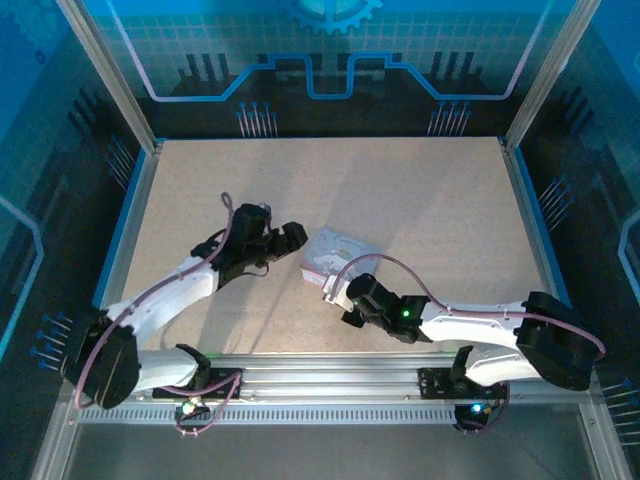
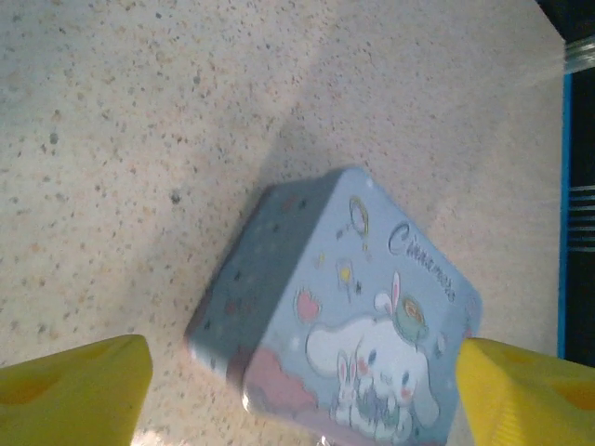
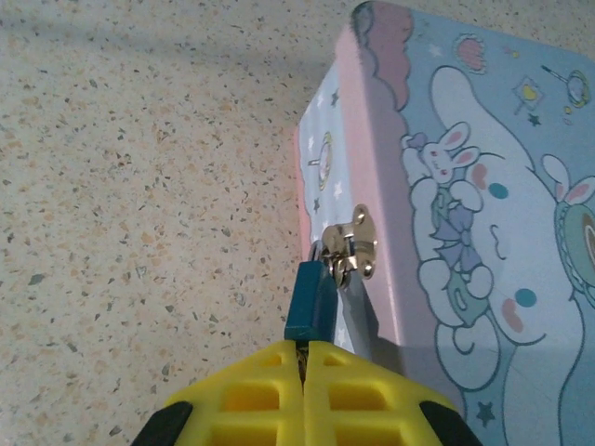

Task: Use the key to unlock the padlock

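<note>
— On the speckled tabletop sits a pastel cartoon tin, and both arms reach in towards it!

— Right end effector first: its yellow fingers are pressed flat together, tips right up against the bottom of the padlock.

— And the padlock?

— It's a teal little body hanging from the gold hasp on the tin's side wall, just above those fingertips. Whether the key is nipped between them, I can't tell.

— Over to the left end effector.

— It's spread wide, with one yellow finger at each side and nothing in its grasp. The tin lies ahead of the gap, lid up.
</note>
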You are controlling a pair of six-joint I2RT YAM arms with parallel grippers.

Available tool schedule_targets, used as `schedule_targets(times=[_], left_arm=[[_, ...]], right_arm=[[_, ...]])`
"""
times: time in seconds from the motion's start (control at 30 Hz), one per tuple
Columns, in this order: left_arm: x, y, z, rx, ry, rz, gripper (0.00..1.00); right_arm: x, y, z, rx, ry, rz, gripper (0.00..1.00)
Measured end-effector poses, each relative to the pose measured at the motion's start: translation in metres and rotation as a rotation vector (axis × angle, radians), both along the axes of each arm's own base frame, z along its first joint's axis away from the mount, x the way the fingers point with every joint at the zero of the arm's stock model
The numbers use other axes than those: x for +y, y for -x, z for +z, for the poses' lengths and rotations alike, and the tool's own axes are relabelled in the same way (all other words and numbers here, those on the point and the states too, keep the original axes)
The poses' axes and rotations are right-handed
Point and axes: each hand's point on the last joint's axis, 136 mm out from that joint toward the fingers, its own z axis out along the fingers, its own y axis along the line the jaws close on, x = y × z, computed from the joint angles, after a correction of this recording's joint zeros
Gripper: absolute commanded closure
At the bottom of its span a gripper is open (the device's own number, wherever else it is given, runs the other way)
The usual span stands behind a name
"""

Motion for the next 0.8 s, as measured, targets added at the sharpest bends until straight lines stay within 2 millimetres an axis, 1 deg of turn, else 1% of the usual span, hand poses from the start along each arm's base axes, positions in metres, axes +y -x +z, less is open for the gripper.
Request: schedule_targets(times=[0.07, 0.17, 0.23, 0.3, 0.37, 0.5, 0.57, 0.7, 0.8], left_arm=[[0.001, 0.014, -0.007, 0.027, 0.057, 0.015, 0.24], [0.000, 0.039, -0.032, 0.115, 0.136, 0.037, 0.27], [-0.004, 0.055, -0.049, 0.183, 0.171, 0.046, 0.29], [-0.011, 0.066, -0.056, 0.222, 0.199, 0.047, 0.30], [-0.020, 0.071, -0.054, 0.238, 0.232, 0.044, 0.32], [-0.040, 0.074, -0.041, 0.234, 0.313, 0.035, 0.36], [-0.050, 0.075, -0.038, 0.240, 0.346, 0.031, 0.39], [-0.066, 0.079, -0.044, 0.276, 0.376, 0.031, 0.45], [-0.073, 0.081, -0.048, 0.292, 0.386, 0.040, 0.47]], right_arm=[[0.002, -0.002, -0.001, -0.019, 0.011, 0.006, 1.00], [0.005, -0.004, -0.001, -0.042, 0.018, 0.009, 1.00], [0.005, -0.006, -0.001, -0.051, 0.023, 0.008, 1.00], [0.005, -0.006, 0.000, -0.058, 0.025, 0.011, 1.00], [0.006, -0.007, 0.000, -0.062, 0.027, 0.012, 1.00], [0.005, -0.007, 0.001, -0.068, 0.028, 0.011, 1.00], [0.006, -0.007, 0.001, -0.069, 0.028, 0.012, 1.00], [0.006, -0.007, 0.001, -0.071, 0.029, 0.012, 1.00], [0.006, -0.007, 0.001, -0.074, 0.031, 0.010, 1.00]])
